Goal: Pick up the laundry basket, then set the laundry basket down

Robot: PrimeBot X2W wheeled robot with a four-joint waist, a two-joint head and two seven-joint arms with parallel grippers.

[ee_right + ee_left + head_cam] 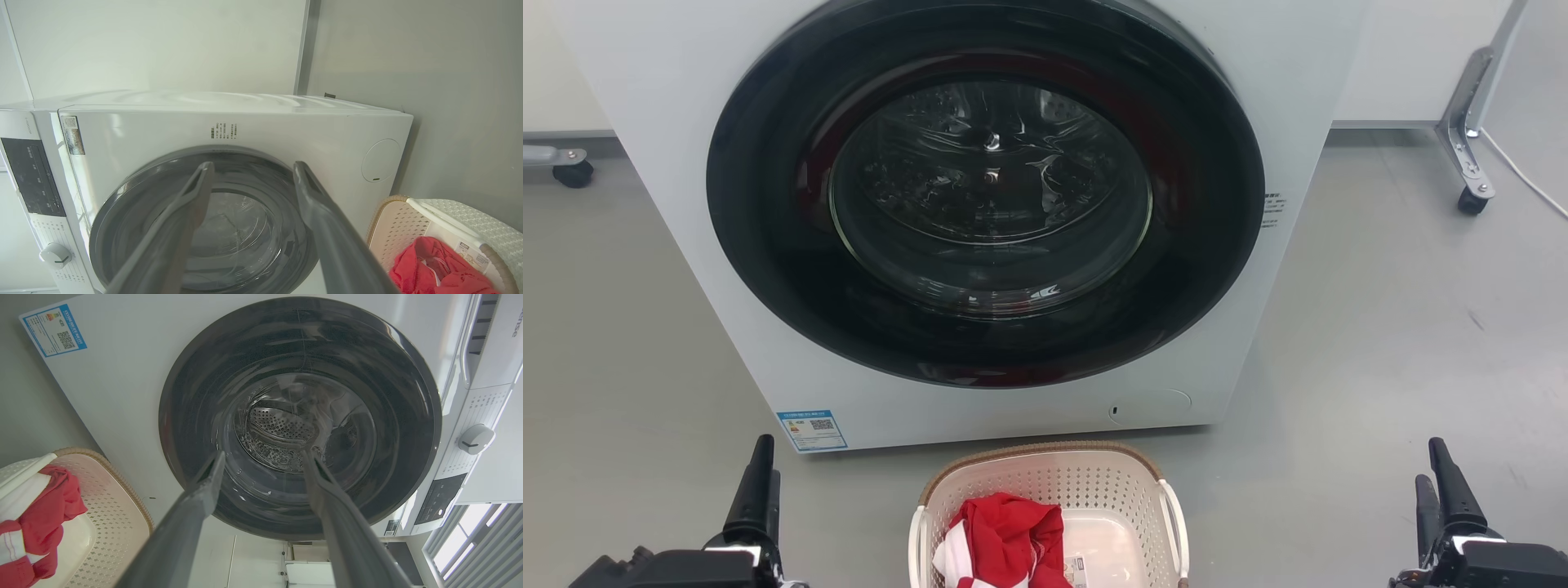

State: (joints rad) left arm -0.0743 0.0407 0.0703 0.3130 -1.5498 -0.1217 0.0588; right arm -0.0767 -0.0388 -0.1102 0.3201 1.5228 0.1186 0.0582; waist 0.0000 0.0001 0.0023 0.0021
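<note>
The laundry basket [1054, 482] stands on the grey floor at the bottom centre of the head view, just before the washing machine. It is cream with perforated walls, a brown rim and white side handles [1174, 523]. A red and white garment [1005, 531] lies inside it. My left gripper [766, 457] is open at the lower left, well apart from the basket. My right gripper [1429, 461] is open at the lower right, also apart from it. In the left wrist view the open gripper [263, 454] faces the machine door, with the basket [110, 522] at lower left. In the right wrist view the gripper [254, 164] is open and the basket [392, 228] sits at lower right.
A white front-loading washing machine [670, 204] with its round dark door [988, 188] shut rises right behind the basket. A metal leg on a caster [1466, 139] and a white cable [1527, 180] are at the far right. Another caster [572, 171] is far left.
</note>
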